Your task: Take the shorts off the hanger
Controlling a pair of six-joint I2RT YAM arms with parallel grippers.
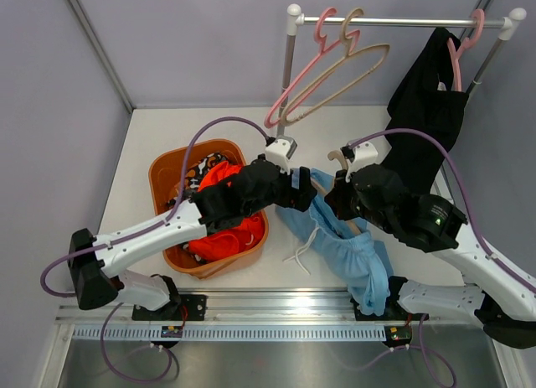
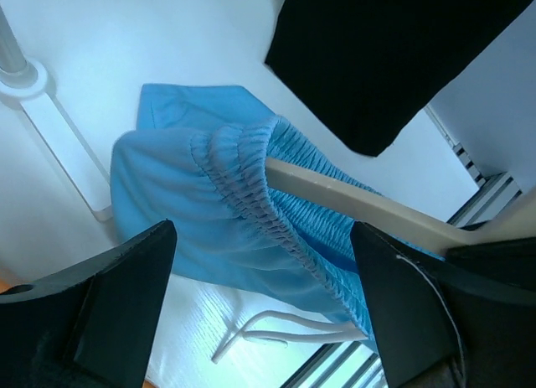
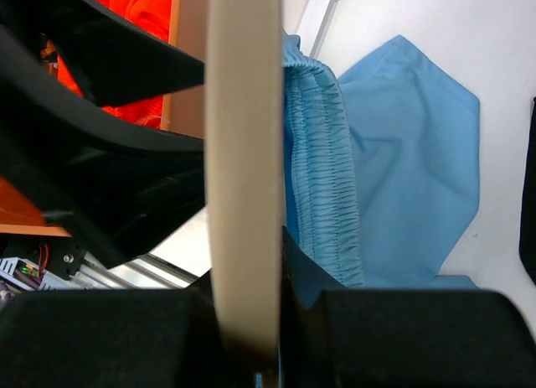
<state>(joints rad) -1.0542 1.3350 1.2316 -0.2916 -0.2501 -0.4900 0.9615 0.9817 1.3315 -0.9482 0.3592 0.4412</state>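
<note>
The blue shorts [image 2: 188, 204] hang just ahead of the spread left claw [image 2: 264, 308]; the right claw [image 3: 247, 333] pinches their hanger [image 3: 243, 153].

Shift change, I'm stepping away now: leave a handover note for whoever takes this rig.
Right gripper: jaws shut on the beige hanger.
Left gripper: jaws open either side of the light blue shorts at the waistband, not gripping.
Done: camouflage shorts and orange shorts lie in the basket.
Left: slide the light blue shorts off the beige hanger; black shorts hang on a pink hanger on the rack.
</note>
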